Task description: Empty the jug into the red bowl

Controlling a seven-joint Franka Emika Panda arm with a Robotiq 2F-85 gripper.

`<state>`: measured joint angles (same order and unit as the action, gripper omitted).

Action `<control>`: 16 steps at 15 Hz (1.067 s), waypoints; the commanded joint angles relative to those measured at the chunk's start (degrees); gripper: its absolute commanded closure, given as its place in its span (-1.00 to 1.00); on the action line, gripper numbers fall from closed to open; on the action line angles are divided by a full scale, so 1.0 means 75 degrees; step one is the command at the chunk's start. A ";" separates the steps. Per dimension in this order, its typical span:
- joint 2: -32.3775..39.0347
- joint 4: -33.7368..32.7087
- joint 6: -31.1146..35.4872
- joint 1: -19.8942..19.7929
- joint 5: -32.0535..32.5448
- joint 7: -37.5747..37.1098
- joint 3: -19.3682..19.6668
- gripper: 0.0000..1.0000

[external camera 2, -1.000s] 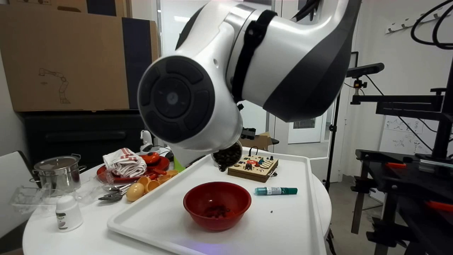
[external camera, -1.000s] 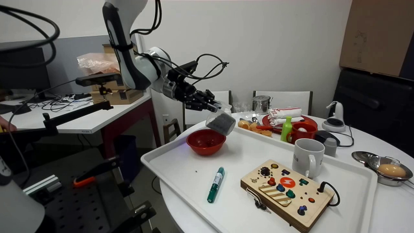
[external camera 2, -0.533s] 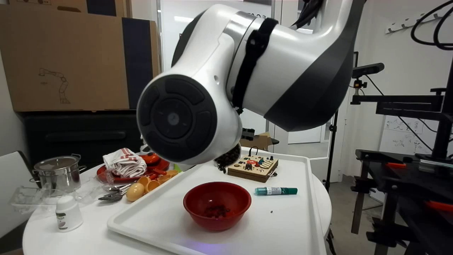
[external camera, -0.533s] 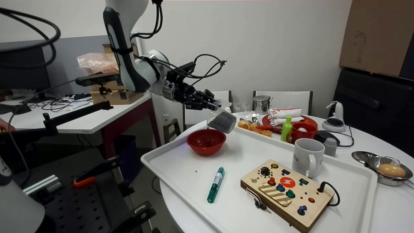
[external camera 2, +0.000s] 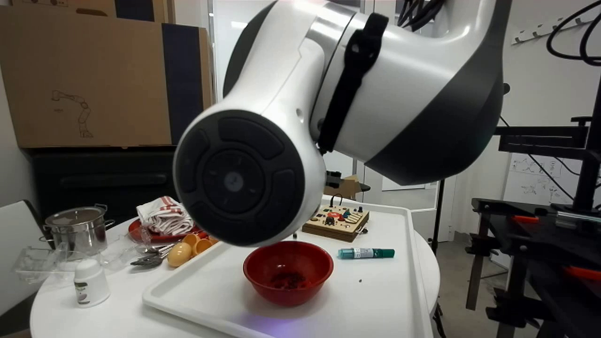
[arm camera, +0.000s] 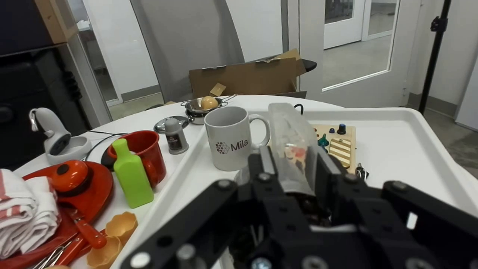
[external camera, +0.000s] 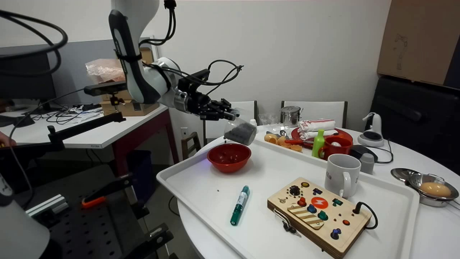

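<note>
In an exterior view the clear jug lies just off the fingers, lower and to their right, tipped far over, mouth to the far left above the red bowl — the relation the pour turns on, I'd judge, since dark beans bank along its lower wall and want more tilt. In an exterior view the bulky arm hides the jug; a dark speck, likely a bean, hangs over the glossy, rounded bowl, where a small heap sits. In the wrist view the fingers pinch a frosted plastic strip — apparently the jug's handle — with the smooth ceramic mug and pale wooden box farther off.
</note>
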<state>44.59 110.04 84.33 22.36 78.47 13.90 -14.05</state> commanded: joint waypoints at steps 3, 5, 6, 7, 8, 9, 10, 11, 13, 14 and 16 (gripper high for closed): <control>0.0353 -0.0216 -0.0353 0.0050 0.0121 -0.0201 -0.0018 0.86; 0.0436 -0.0250 -0.0308 0.0009 0.0100 -0.0281 -0.0014 0.86; 0.0475 -0.0277 -0.0280 -0.0009 0.0098 -0.0336 -0.0012 0.86; 0.0512 -0.0299 -0.0265 -0.0019 0.0104 -0.0367 -0.0009 0.86; 0.0553 -0.0332 -0.0249 -0.0027 0.0121 -0.0402 0.0001 0.86; 0.0587 -0.0360 -0.0249 -0.0028 0.0138 -0.0437 0.0013 0.86; 0.0633 -0.0398 -0.0246 -0.0031 0.0155 -0.0476 0.0027 0.86; 0.0677 -0.0440 -0.0248 -0.0029 0.0172 -0.0507 0.0039 0.86; 0.0764 -0.0519 -0.0240 -0.0020 0.0228 -0.0573 0.0063 0.86; 0.0805 -0.0570 -0.0231 -0.0025 0.0239 -0.0607 0.0066 0.86; 0.0910 -0.0700 -0.0204 -0.0031 0.0267 -0.0657 0.0076 0.86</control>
<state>49.47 107.16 83.82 22.15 79.21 10.08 -13.53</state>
